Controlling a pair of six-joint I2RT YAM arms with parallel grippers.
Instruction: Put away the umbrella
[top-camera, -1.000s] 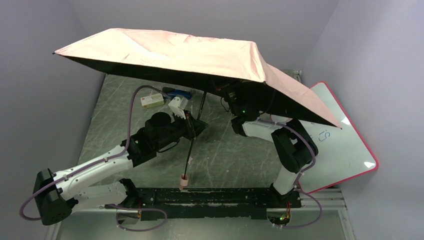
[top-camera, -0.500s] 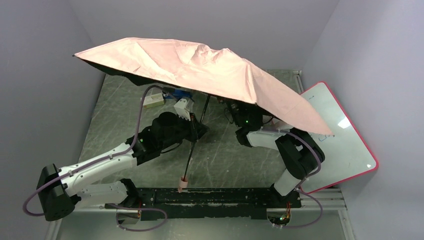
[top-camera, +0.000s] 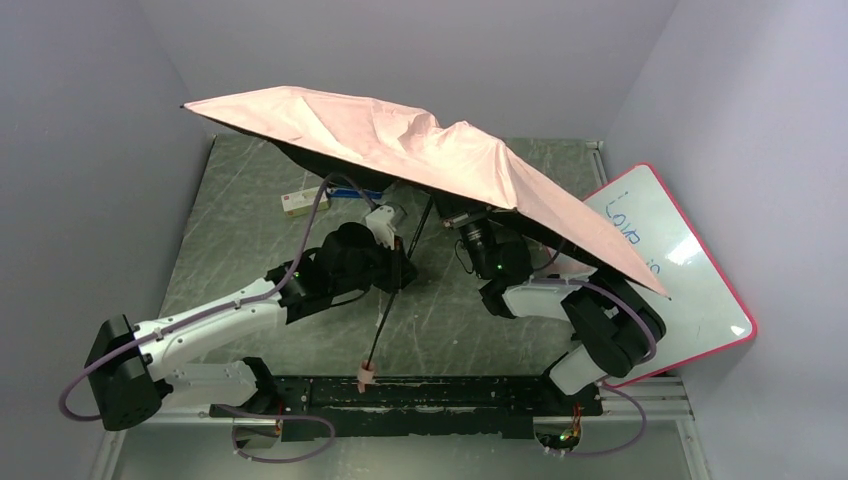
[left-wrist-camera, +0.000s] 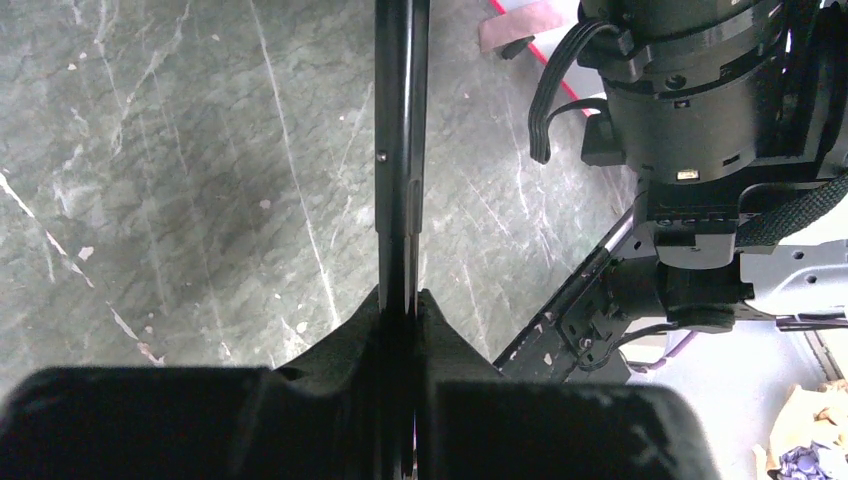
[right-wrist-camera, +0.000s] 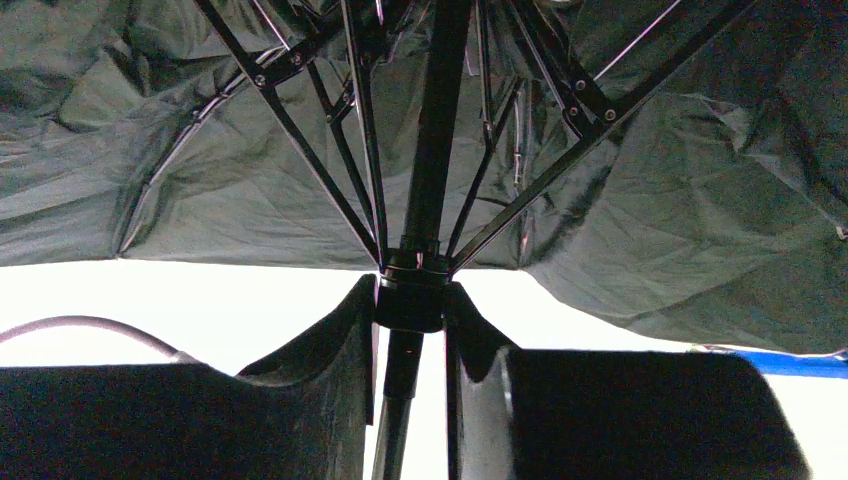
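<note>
My left hand (left-wrist-camera: 402, 300) squeezes the umbrella (top-camera: 400, 140) stick (left-wrist-camera: 401, 150); my right hand (right-wrist-camera: 410, 290) squeezes its slider (right-wrist-camera: 410, 303). Pulling crooked could bend it.

The dark green table (top-camera: 230, 250) carries a small white box (top-camera: 303, 203) toward its far left corner; a red-rimmed whiteboard (top-camera: 700, 290) overhangs its right edge.

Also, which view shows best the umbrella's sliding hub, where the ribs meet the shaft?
The right wrist view: the hub sits in the centre, clamped by the right gripper, with the ribs spreading above it. In the top external view the pink canopy hides it. The left wrist view shows only the lower shaft.
</note>
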